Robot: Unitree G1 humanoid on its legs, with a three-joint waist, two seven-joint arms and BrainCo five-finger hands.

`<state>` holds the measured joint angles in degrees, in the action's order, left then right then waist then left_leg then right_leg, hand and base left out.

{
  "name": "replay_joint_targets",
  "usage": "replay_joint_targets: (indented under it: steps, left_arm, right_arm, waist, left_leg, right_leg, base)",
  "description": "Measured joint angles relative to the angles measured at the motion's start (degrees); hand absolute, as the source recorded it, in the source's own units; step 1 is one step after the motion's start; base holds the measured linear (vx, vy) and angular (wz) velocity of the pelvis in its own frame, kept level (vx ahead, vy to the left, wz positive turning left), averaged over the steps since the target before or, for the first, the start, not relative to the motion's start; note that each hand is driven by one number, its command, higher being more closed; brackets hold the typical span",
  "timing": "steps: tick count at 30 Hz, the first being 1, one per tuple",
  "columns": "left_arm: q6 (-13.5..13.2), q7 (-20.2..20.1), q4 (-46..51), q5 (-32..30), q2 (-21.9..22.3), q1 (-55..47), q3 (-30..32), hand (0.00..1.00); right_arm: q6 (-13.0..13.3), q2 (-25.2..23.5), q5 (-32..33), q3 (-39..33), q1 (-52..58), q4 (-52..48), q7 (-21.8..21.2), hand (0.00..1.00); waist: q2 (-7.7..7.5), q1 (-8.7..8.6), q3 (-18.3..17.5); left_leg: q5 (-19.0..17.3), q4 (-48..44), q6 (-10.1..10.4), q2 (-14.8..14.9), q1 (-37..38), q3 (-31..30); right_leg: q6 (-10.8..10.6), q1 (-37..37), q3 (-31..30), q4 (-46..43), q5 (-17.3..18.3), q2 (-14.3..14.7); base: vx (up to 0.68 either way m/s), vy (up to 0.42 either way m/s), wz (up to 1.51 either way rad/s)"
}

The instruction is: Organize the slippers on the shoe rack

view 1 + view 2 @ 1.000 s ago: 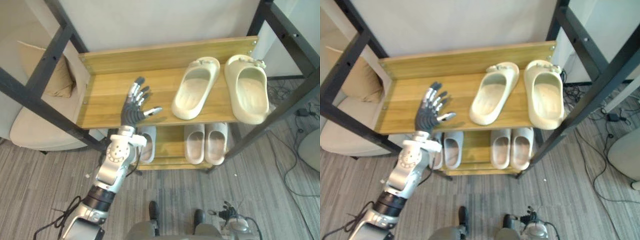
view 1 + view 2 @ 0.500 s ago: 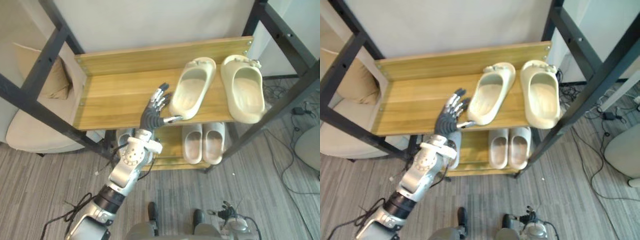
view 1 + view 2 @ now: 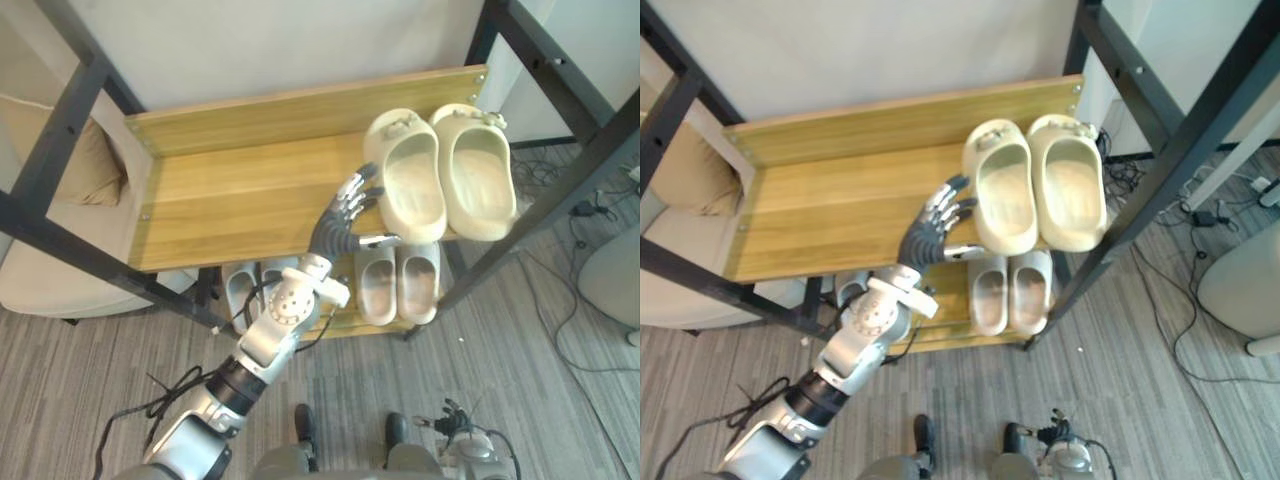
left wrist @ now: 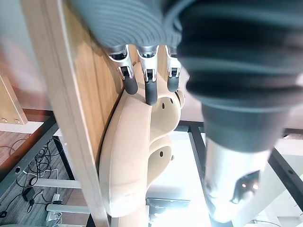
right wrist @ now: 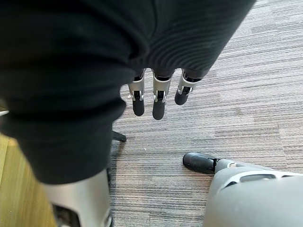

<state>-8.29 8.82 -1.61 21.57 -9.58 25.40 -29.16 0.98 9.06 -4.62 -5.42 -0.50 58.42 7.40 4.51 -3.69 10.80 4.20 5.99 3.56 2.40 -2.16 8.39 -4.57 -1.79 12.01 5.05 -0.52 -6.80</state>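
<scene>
The right hand (image 5: 158, 101) hangs over a grey striped carpet (image 5: 246, 109), its dark ribbed cover broad and very close. Its silver, dark-tipped fingers (image 5: 138, 101) point straight down in a row, side by side, holding nothing and clear of the carpet. The silver thumb (image 5: 80, 203) stands apart from them. A pale wooden board (image 5: 12, 189) shows beside the cover, and a thin black bar (image 5: 119, 137) rests on the carpet near it

Beige chair (image 3: 40, 280) w/ cushion (image 3: 88, 165) left; grey carpet (image 3: 80, 350).
</scene>
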Motion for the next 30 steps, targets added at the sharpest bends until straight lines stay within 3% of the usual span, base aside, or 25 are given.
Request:
replay_joint_targets:
  steps: [11,19,24,30]
  left_arm:
    - [-0.2,1.0,-1.5,-0.1,-0.4,1.2,0.4,0.00]
    - [0.3,1.0,-2.2,0.2,-2.7,1.3,7.5,0.00]
    - [0.1,0.8,6.9,5.1,-6.6,-3.1,11.3,0.00]
    - [-1.0,-0.9,18.7,9.2,-6.5,-9.7,12.4,0.00]
  right_arm:
    - [0.0,-0.1,0.0,0.0,-0.1,0.0,0.3,0.00]
    - [0.0,-0.1,0.0,0.0,-0.4,0.0,0.0,0.00]
    - [-0.3,0.0,0.0,1.1,-0.6,0.1,-0.3,0.00]
    - [-0.4,-0.1,-2.1,1.4,0.1,1.6,-1.8,0.00]
  waist:
    - [-0.01,-0.03,0.0]
    - [-0.03,0.02,0.0]
    - [-0.37,0.83,-0.2]
    - [-1.39,3.06,-1.4]
  left_leg:
    - [0.0,0.0,0.0,0.0,0.0,0.0]
    - [0.0,0.0,0.0,0.0,0.1,-0.9]
    - [0.1,0.0,0.0,0.0,0.3,-1.3]
    - [0.3,0.0,-0.2,-0.2,0.2,-1.6]
  right_leg:
    - [-0.1,0.1,-0.1,0.0,-0.1,-0.1]
    - [-0.2,-0.4,0.6,0.0,-0.1,0.0]
    - [-0.2,-1.3,1.4,0.0,-0.1,-0.1]
    - [-0.2,-1.5,1.7,0.0,-0.1,-0.2]
  base:
    - [0.00,0.000,0.00]
    - [0.00,-0.001,0.03]
    - [0.01,-0.002,0.07]
    - [-0.01,0.001,0.02]
